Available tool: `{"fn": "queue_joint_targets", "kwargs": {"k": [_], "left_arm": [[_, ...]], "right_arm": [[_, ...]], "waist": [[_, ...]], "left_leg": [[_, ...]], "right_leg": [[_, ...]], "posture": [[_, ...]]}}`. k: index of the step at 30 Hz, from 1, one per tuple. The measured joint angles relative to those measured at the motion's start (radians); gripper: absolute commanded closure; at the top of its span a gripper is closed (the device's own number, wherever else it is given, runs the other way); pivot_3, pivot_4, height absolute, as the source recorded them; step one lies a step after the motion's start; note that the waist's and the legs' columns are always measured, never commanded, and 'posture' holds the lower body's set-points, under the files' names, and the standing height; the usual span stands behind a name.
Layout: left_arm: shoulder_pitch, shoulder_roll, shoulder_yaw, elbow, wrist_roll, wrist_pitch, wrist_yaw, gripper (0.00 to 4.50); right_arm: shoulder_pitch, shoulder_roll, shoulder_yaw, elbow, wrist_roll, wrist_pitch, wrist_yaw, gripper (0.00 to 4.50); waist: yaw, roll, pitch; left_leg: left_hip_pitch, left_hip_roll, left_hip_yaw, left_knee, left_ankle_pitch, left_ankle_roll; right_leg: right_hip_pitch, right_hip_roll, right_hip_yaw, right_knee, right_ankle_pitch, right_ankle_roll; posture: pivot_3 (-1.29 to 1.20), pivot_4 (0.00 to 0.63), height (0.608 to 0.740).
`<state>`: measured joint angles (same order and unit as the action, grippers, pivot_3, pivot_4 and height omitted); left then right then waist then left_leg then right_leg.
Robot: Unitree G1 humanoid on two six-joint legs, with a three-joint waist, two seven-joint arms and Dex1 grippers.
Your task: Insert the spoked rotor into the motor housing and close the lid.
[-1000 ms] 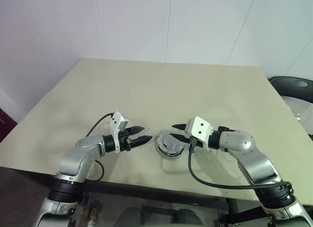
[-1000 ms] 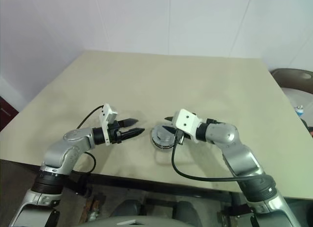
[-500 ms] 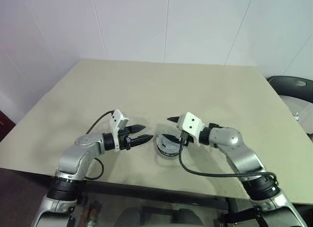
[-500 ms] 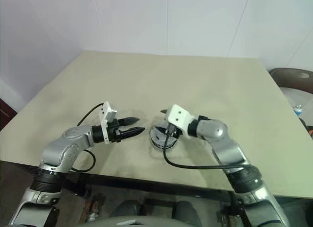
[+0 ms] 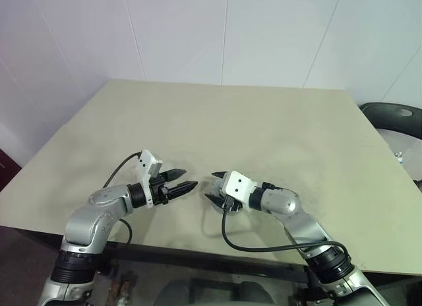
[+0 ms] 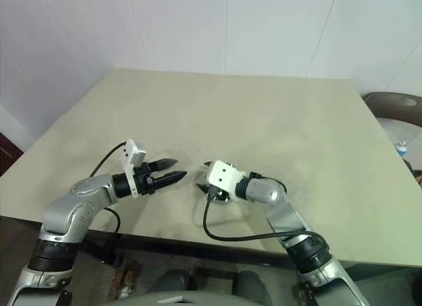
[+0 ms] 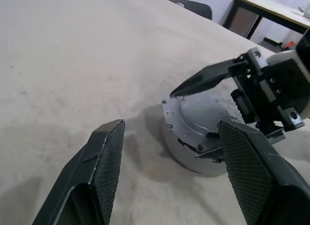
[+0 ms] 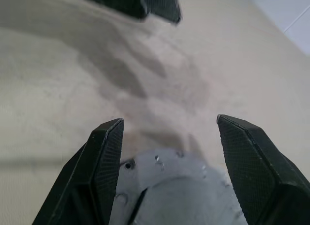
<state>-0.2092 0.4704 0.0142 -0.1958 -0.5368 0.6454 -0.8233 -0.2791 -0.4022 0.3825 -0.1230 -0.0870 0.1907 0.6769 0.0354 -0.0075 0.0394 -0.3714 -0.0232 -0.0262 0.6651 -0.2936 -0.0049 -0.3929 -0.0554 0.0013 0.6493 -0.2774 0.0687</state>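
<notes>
Sitting on the beige table low and centre in the head views, the motor housing is a round silver-grey assembly with the lid on top of it, its rim ringed with small screws. The spoked rotor cannot be made out; whether it is inside cannot be told.

The right gripper reaches in from the lower right of the head frame, and its two black fingers are spread wide and straddle the housing: in the left wrist view one finger points over the lid's top edge and the other runs low along the side of the housing. Whether they touch the metal cannot be told. In the right wrist view the lid lies between those two fingers.

The left gripper comes in from the lower left, and its jaws also stand apart with nothing between them. Its tips point toward the housing and sit just beside it, apart from the metal. Its fingers frame the housing in its own wrist view.

A dark chair stands at the right edge of the frame, beyond the table.
</notes>
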Motion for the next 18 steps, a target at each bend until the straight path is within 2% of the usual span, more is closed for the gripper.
{"fn": "queue_joint_targets", "kwargs": {"k": [7,9,14,18], "left_arm": [[-0.029,-0.002,-0.032,0.02,0.003,0.0,-0.009,1.25],[-0.037,0.0,-0.037,0.033,0.003,0.0,-0.017,1.25],[-0.054,0.006,-0.041,0.067,0.006,-0.002,-0.039,1.25],[-0.072,0.011,-0.042,0.078,0.007,-0.003,-0.053,1.25]], "right_arm": [[0.002,-0.008,-0.052,0.001,0.02,0.046,-0.011,1.28],[0.019,-0.011,-0.097,-0.01,0.062,0.113,0.0,1.28],[0.092,0.012,-0.21,-0.133,0.275,0.422,0.026,1.28],[0.12,0.006,-0.239,-0.239,0.352,0.531,0.019,1.28]], "waist": [[0.001,0.0,0.0],[0.002,0.0,0.0],[0.001,0.0,0.0],[0.001,0.0,0.0]], "left_leg": [[0.0,0.0,0.0,0.0,0.0,0.0],[0.0,0.0,0.0,0.0,0.0,0.0],[-0.001,0.0,0.0,0.0,0.0,0.0],[0.0,0.0,0.0,0.0,0.0,0.0]], "right_leg": [[0.0,0.0,0.0,0.0,0.0,0.0],[0.0,0.0,0.0,0.0,0.0,0.0],[0.0,0.0,0.0,0.0,0.0,0.0],[0.0,0.0,0.0,0.0,0.0,0.0]], "posture": [[0.0,0.0,0.74],[0.0,0.0,0.74],[0.0,0.0,0.74],[0.0,0.0,0.74]]}}
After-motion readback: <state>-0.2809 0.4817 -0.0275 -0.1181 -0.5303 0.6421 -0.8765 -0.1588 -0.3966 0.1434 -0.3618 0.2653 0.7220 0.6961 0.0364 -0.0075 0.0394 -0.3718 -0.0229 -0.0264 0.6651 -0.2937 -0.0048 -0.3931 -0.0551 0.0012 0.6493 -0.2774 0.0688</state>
